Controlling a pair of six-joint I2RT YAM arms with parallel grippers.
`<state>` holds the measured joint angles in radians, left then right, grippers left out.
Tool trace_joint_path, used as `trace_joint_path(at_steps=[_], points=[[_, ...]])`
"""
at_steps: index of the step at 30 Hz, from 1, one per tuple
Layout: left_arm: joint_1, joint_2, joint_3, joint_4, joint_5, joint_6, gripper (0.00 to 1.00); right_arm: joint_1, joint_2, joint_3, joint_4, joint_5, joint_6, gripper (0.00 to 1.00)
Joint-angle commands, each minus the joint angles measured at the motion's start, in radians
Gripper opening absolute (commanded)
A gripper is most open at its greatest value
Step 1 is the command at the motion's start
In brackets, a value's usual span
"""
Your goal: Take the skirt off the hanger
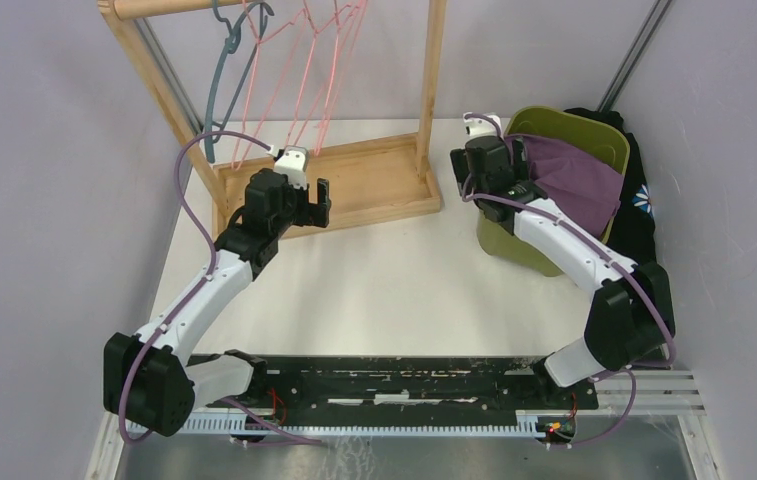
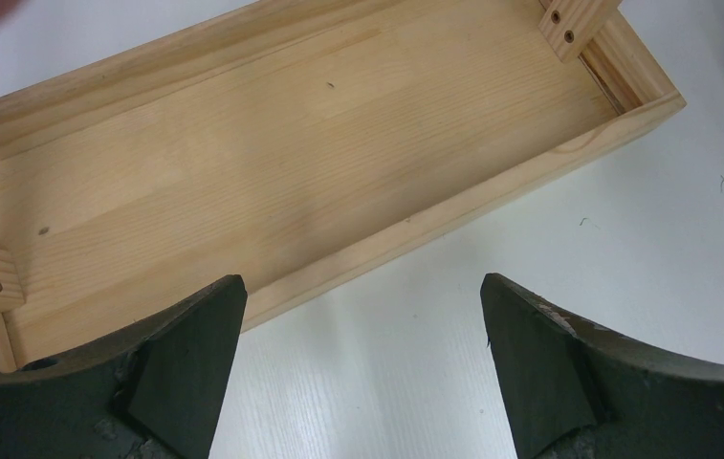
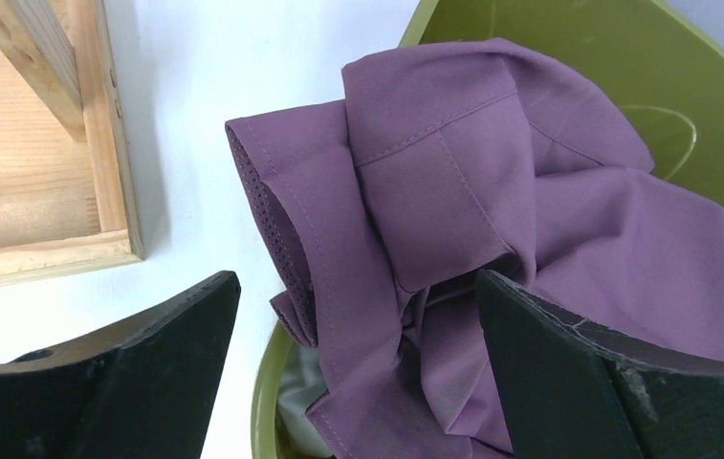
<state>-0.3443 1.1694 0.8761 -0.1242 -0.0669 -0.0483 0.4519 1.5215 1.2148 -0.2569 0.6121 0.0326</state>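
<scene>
the purple skirt (image 3: 453,191) lies in the green bin (image 3: 625,57) under the right gripper (image 3: 358,282), its jaws and those of the left gripper (image 2: 360,287) apart and empty, so it should rise straight up without snagging cloth.

White arms (image 1: 209,295) carry black joints (image 1: 149,380), purple cables (image 1: 186,195) and dark fingers (image 2: 181,368).

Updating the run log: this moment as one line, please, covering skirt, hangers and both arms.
skirt: in green bin, draped over rim | hangers: bare | left jaws: open above rack base | right jaws: open above skirt
</scene>
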Motion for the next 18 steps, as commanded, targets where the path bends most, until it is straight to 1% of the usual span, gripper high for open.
trace_joint_path(at_steps=[1,18], points=[[0.002,-0.012,0.029,0.041,0.030,-0.037,1.00,0.007,-0.053,0.044,0.034,0.025,-0.002,1.00],[0.002,-0.019,0.039,0.031,0.029,-0.038,1.00,0.010,-0.038,0.050,0.034,0.045,0.007,1.00]])
